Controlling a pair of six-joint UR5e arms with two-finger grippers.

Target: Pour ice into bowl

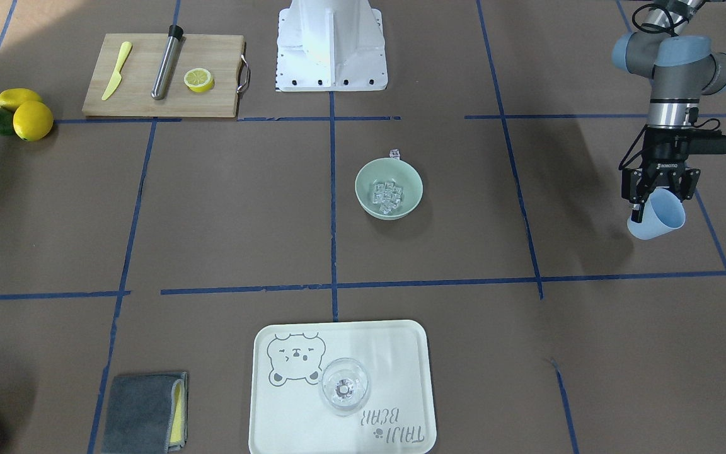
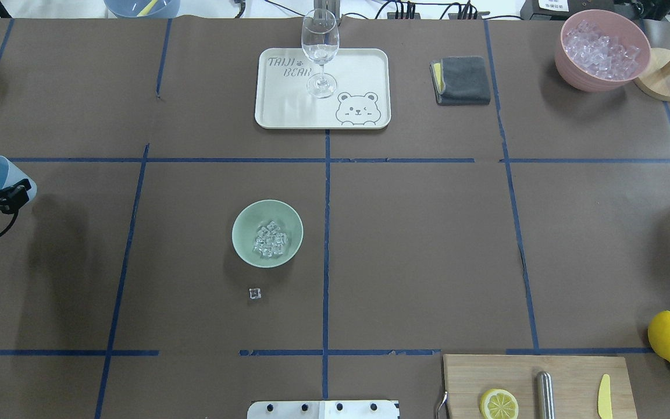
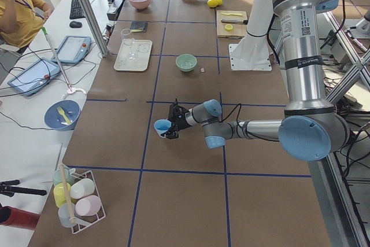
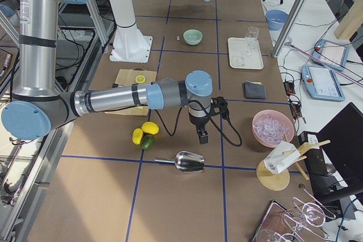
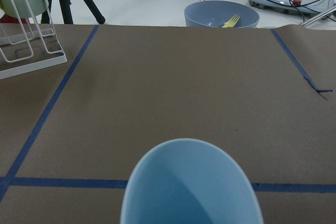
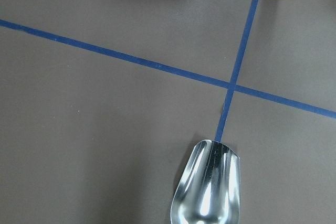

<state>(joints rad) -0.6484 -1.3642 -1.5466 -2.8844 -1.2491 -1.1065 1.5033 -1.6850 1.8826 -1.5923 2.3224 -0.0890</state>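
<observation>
- The pour looks done. The ice point(image 1: 387, 195) lies heaped in the green bowl point(image 1: 359, 189) near the table's middle, and one stray cube point(image 2: 255, 294) sits on the table just beside the bowl, on the robot's side.
- The left gripper point(image 1: 658, 194) has its jaws closed on the tilted blue cup point(image 1: 659, 217), well apart from the bowl, toward the table's left end. The step in hand is probably setting the cup down.
- To do that well, bring the cup upright first, lower it until its base meets the table, and only then open. Let go at a tilt and it may roll.
- The left wrist view looks into the cup's mouth and shows no ice in the part it sees. The front view cannot show that.
- The right gripper appears only in the right side view, where its jaws stand open. Its wrist view shows a metal scoop point(image 6: 207, 187) on the table beneath it.
</observation>
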